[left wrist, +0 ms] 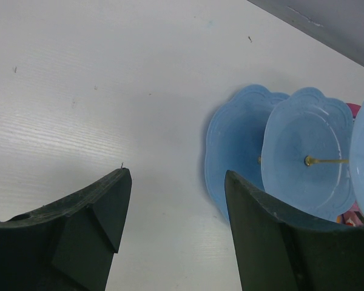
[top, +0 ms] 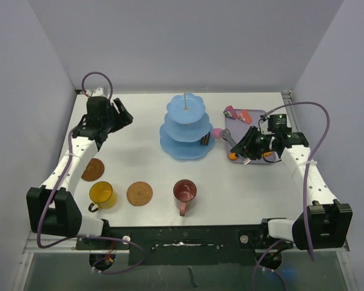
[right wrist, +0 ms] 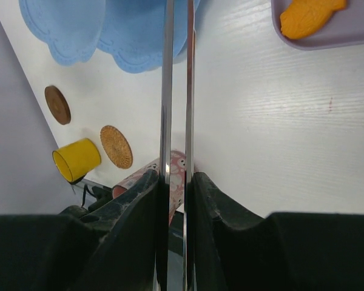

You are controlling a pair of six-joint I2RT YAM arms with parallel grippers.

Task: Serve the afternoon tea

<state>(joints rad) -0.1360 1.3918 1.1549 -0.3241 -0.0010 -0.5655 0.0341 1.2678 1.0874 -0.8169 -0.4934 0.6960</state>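
The light-blue three-tier stand [top: 187, 130] stands at the table's middle back, with a dark cake [top: 205, 141] on its bottom tier. It also shows in the left wrist view [left wrist: 291, 151] and the right wrist view [right wrist: 109, 30]. My left gripper [top: 122, 115] is open and empty [left wrist: 176, 176], left of the stand. My right gripper [top: 249, 148] is shut on thin metal tongs [right wrist: 176, 91], right of the stand. A pink pastry [top: 218, 133] sits by the tongs' tips; I cannot tell if it is pinched. The yellow mug [top: 101, 194], dark-red mug [top: 185, 191] and two brown coasters [top: 93, 170] [top: 139, 193] are at the front.
A lilac tray [top: 258, 116] lies at the back right with a pink cake [top: 233, 113] and orange pastries [top: 268, 154] on it; an orange fish pastry [right wrist: 309, 17] shows on the tray's edge [right wrist: 352, 39]. Grey walls close in on three sides.
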